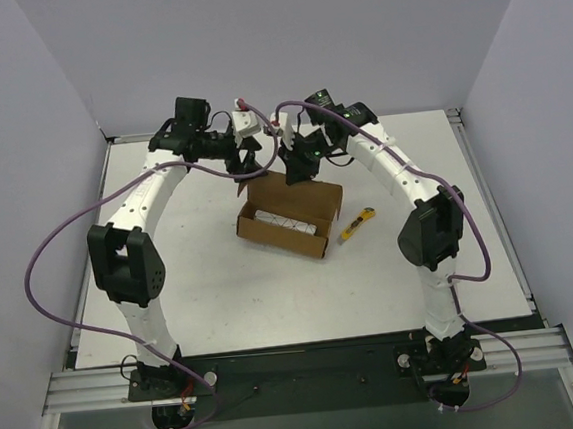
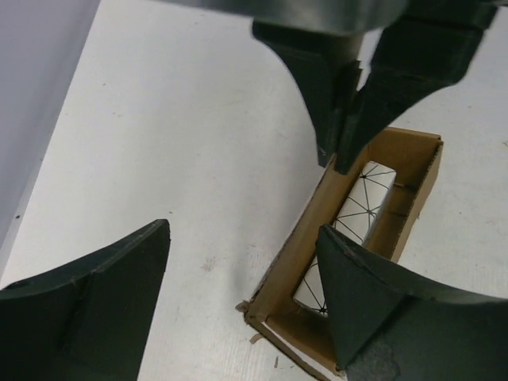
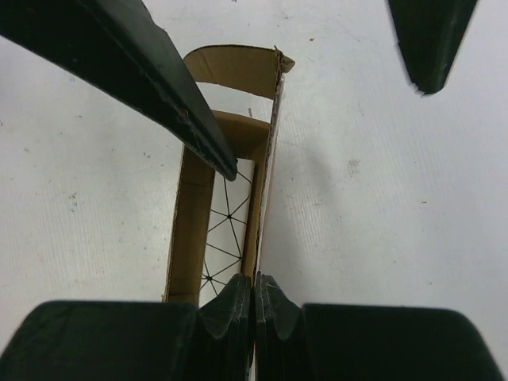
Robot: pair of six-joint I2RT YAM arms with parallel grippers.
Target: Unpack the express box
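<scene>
The express box (image 1: 303,199) lies open in the middle of the table, a brown carton with a white object with black criss-cross lines (image 1: 285,221) inside. My right gripper (image 3: 254,279) is shut on the top edge of one long wall of the box (image 3: 190,222); in the top view it (image 1: 298,168) is at the box's far end. My left gripper (image 2: 242,230) is open, wide apart above the box (image 2: 295,238): one finger hangs over the table, the other over the white object (image 2: 367,197). In the top view the left gripper (image 1: 246,161) hovers at the box's far left corner.
A yellow-black utility knife (image 1: 358,224) lies on the table just right of the box. White walls close in the table at the left, back and right. The two wrists are close together above the box's far end.
</scene>
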